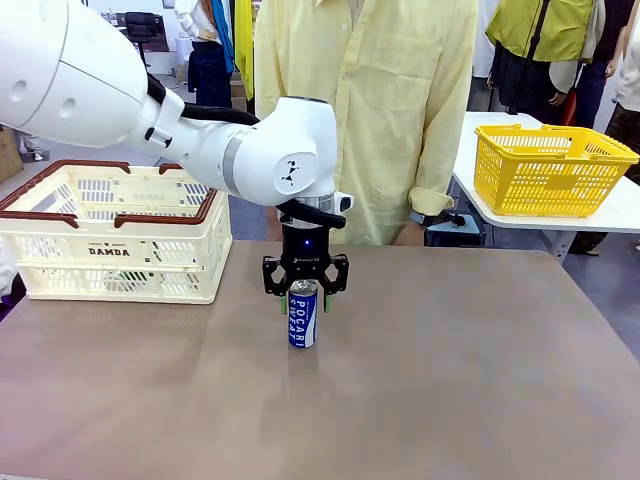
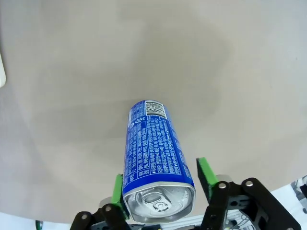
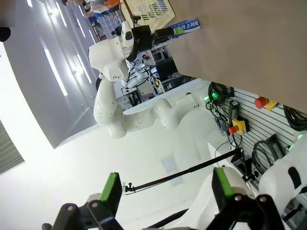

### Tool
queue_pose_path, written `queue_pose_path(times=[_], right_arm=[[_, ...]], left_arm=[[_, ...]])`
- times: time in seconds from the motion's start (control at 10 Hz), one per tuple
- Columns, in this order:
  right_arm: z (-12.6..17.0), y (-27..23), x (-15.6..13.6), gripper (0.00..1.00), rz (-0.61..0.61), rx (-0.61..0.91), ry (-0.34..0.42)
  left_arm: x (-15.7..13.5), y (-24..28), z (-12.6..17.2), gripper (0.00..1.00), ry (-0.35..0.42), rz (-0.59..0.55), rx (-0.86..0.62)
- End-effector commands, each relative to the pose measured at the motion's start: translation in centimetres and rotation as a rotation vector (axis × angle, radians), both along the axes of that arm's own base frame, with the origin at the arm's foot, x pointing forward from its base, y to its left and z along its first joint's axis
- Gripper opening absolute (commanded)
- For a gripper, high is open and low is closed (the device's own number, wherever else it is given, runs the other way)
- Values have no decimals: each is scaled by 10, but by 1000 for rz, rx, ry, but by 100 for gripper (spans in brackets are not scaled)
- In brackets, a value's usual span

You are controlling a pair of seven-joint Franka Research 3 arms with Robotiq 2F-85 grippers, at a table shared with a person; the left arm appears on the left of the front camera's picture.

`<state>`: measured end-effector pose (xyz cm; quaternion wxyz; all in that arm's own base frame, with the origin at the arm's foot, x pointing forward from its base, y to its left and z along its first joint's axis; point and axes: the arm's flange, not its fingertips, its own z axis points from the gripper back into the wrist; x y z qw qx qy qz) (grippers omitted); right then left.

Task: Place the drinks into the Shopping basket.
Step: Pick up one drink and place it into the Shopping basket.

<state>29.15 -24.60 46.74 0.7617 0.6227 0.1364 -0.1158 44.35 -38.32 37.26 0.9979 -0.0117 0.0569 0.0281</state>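
Observation:
One drink, a blue-and-white can [image 1: 303, 322] marked "POCARI", stands upright in the middle of the brown table. My left gripper [image 1: 304, 303] hangs straight over it, with the green pads either side of its silver top. In the left wrist view the can [image 2: 153, 153] sits between the fingers; one pad [image 2: 117, 188] is against it and the other pad [image 2: 206, 173] stands a little off, so my left gripper [image 2: 160, 179] is open. The cream Shopping basket [image 1: 110, 250] stands at the far left. The green cans are out of view. My right gripper [image 3: 167, 189] is open, holds nothing and points away from the table.
A person in a yellow shirt [image 1: 365, 110] stands at the table's far edge, right behind the can. A yellow mesh basket [image 1: 550, 165] rests on a white side table at the far right. Bare tabletop [image 1: 460, 380] lies in front of and to the right of the can.

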Motion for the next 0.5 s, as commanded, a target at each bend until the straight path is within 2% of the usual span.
queue_pose_path(times=[0.0, 0.4], right_arm=[[2, -1, -1, 100, 3, -7, 1], [2, -1, -1, 100, 3, -7, 1]], left_arm=[[-7, 5, 1, 0, -47, 41, 31], [-15, 13, 14, 0, -129, 19, 61]])
